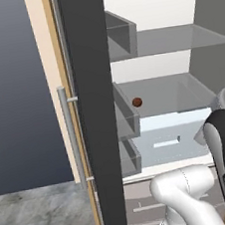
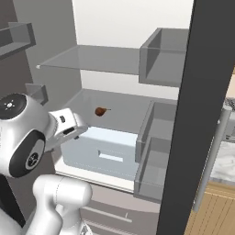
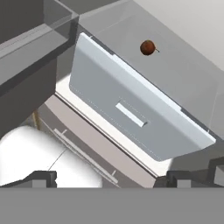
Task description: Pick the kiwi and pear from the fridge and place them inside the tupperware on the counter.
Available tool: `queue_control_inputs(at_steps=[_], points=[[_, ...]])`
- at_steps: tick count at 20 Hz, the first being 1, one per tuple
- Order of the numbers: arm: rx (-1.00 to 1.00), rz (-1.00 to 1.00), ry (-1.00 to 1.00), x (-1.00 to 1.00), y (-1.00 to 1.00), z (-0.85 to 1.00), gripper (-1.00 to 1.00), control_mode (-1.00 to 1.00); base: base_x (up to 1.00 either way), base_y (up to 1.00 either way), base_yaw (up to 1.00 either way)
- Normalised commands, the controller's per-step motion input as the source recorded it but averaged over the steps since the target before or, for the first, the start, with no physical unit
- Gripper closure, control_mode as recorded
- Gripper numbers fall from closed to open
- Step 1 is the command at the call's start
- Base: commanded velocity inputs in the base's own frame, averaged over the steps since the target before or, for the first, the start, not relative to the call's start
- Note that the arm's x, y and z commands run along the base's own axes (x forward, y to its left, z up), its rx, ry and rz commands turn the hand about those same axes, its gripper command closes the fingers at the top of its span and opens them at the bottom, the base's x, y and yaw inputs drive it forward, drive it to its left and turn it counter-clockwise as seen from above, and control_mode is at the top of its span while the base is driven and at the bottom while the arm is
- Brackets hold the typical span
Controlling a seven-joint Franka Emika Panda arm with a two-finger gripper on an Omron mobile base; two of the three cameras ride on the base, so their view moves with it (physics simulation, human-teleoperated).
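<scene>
Open-jawed gripper before the open fridge, pear on the middle shelf.

Nearest, the gripper (image 3: 109, 177) has its jaws spread wide and holds nothing, poised in front of the fridge (image 1: 97, 111) just above and near the translucent drawer (image 3: 135, 111). Beyond the drawer, the brown pear (image 2: 100, 111) lies alone on the grey shelf (image 2: 124, 108), well apart from the gripper, stem pointing right. Door bins (image 2: 153, 151) stand to the right.

Glossy white arm (image 1: 188, 195), rounded black joint covers
</scene>
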Motion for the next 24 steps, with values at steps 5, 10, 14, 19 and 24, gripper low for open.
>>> queue_control_inputs(at_steps=[5, 10, 14, 19, 24], points=[[0.02, -0.1, 0.0, 0.77, 0.0, -0.19, -1.0, -1.0, 0.0, 0.0, 0.0], [0.08, -0.07, -0.05, 0.67, 0.0, -0.12, -1.0, -1.0, 0.0, 0.0, 0.0], [0.17, -0.05, -0.04, 0.6, 0.0, -0.09, -1.0, -1.0, 0.0, 0.0, 0.0], [0.25, -0.08, 0.0, 0.45, 0.0, -0.11, -1.0, -1.0, 0.0, 0.0, 0.0], [0.17, -0.11, 0.0, 0.44, 0.04, -0.17, -1.0, -1.0, 0.0, 0.0, 0.0]])
